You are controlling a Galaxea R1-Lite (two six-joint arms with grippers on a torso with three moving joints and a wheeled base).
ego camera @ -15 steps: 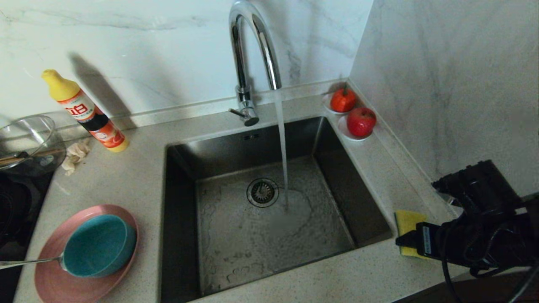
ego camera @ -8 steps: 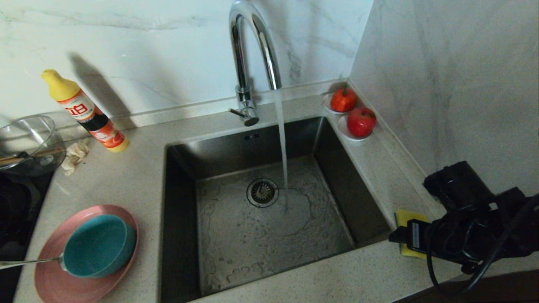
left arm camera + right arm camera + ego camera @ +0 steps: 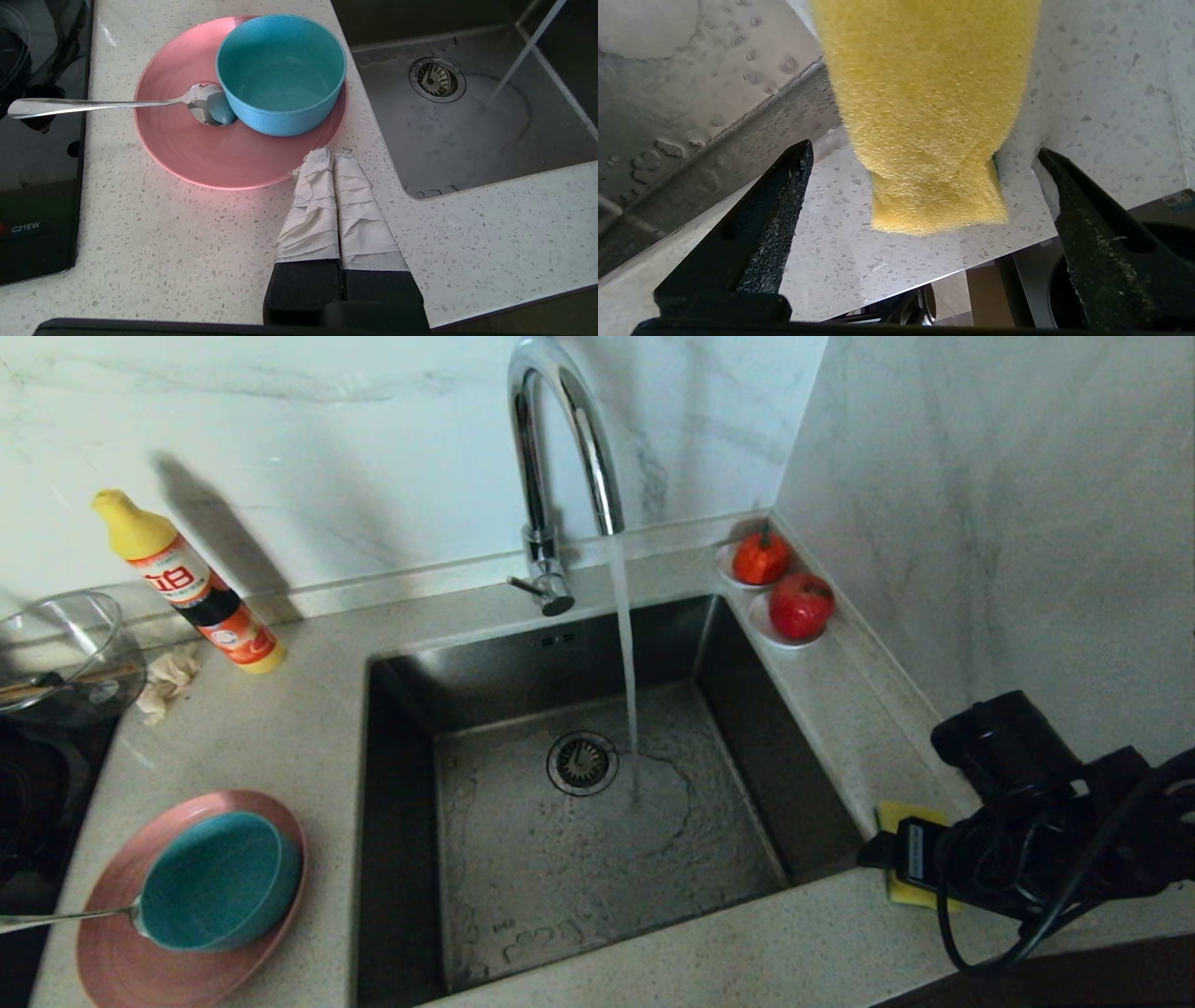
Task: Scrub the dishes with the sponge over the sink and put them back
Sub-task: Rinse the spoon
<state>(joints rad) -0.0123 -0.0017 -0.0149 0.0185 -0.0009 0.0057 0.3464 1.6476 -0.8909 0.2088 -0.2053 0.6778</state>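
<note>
Sink [image 3: 523,672] at frame centre in the head view — dark steel basin, wet floor, round drain strainer [image 3: 582,763] near the middle. Tall chrome tap [image 3: 560,457] at upper centre, running; stream landing just right of the strainer. Speckled countertop [image 3: 299,728] all around.

Pink plate [image 3: 121,952] at lower left, flat on the counter. Teal bowl [image 3: 219,880] upright on the plate, toward its right side. Silver spoon [image 3: 65,918] lying with its bowl on the plate, touching the teal bowl's base, handle reaching off the left edge.

Right gripper [image 3: 924,154] at lower right of the head view, low over the counter by the sink's right rim. Jaws spread wide, one on either side of the sponge [image 3: 924,102], neither touching it — nothing held. Sponge flat on the counter, yellow face up, just right of the sink.

Left gripper [image 3: 332,161] seen only from its own wrist camera: taped fingers [image 3: 310,200] pressed together, empty, hanging over the counter just beside the plate's near rim.

Detergent bottle [image 3: 187,583] at upper left, standing upright on the counter. Two red fruits [image 3: 801,605] on small white saucers at the sink's far right corner.
</note>
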